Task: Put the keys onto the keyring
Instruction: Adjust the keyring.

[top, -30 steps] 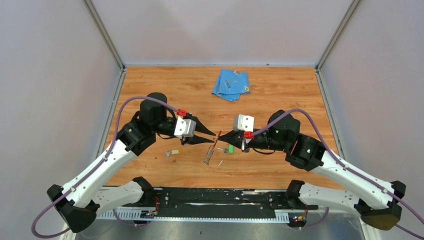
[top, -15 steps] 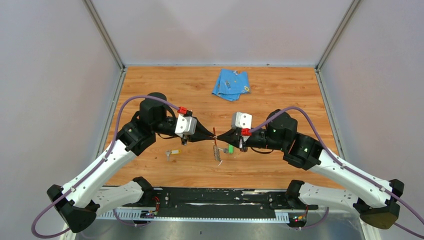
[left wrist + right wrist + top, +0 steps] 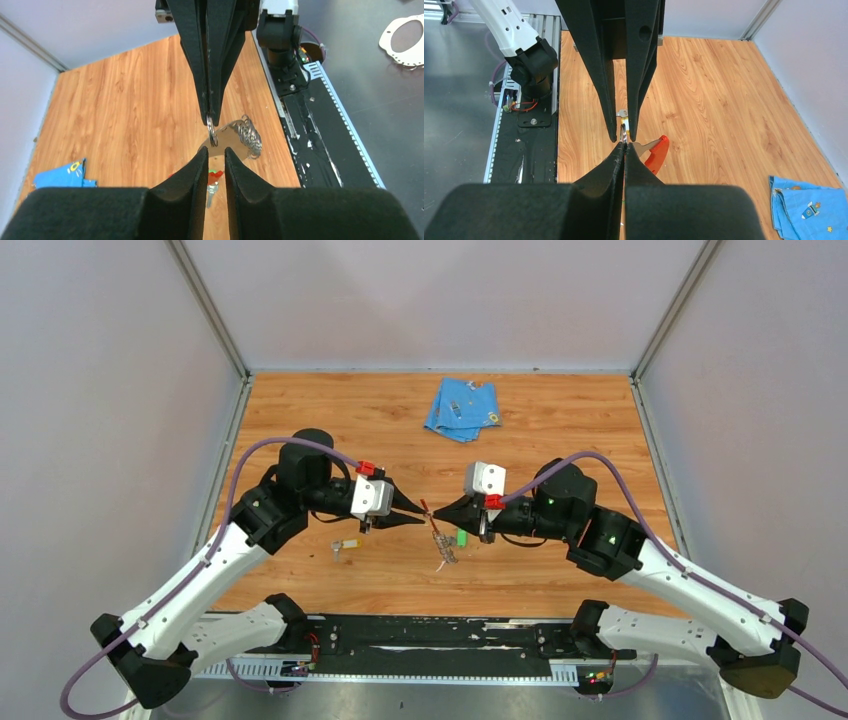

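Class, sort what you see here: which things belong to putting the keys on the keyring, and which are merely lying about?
Belong to the job:
keyring, pinched by the right gripper
yellow key, on the table
green key, also on the table
left gripper, open

Lying about:
blue cloth, folded at the far side

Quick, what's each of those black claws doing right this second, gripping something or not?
Left gripper: open, gripping nothing.
Right gripper: shut on the flat silvery-clear keyring with the red strip.
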Robot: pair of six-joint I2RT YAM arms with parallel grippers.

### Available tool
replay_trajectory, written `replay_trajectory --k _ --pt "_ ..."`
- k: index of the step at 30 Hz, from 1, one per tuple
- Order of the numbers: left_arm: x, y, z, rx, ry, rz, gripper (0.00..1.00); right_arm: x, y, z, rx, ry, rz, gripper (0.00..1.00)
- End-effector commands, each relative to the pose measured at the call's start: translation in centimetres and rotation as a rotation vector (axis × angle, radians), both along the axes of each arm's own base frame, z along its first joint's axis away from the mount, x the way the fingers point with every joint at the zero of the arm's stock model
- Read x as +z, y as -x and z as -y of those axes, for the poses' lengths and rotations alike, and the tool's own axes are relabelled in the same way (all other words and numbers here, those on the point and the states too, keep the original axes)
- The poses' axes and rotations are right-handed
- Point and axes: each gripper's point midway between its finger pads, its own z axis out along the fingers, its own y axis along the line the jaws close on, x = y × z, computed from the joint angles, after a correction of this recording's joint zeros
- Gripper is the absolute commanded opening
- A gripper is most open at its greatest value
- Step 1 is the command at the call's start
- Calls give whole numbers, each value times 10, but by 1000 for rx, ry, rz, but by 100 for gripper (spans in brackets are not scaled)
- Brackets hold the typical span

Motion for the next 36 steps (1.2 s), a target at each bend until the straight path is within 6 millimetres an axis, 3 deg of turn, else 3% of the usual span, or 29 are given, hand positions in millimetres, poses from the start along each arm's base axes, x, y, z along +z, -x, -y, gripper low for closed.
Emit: replay_trajectory --k 1,8,22,36 --pt "-10 -1 -3 29 -27 -18 22 19 3 1 1 -63 13 1" --pt "5 -2 4 40 27 -78 19 18 3 0 3 -63 4 1" --pt "0 4 3 24 13 -135 17 16 0 -7 0 -61 -26 0" --pt "-2 -8 1 92 -2 -108 0 11 2 -9 -4 -95 -75 1"
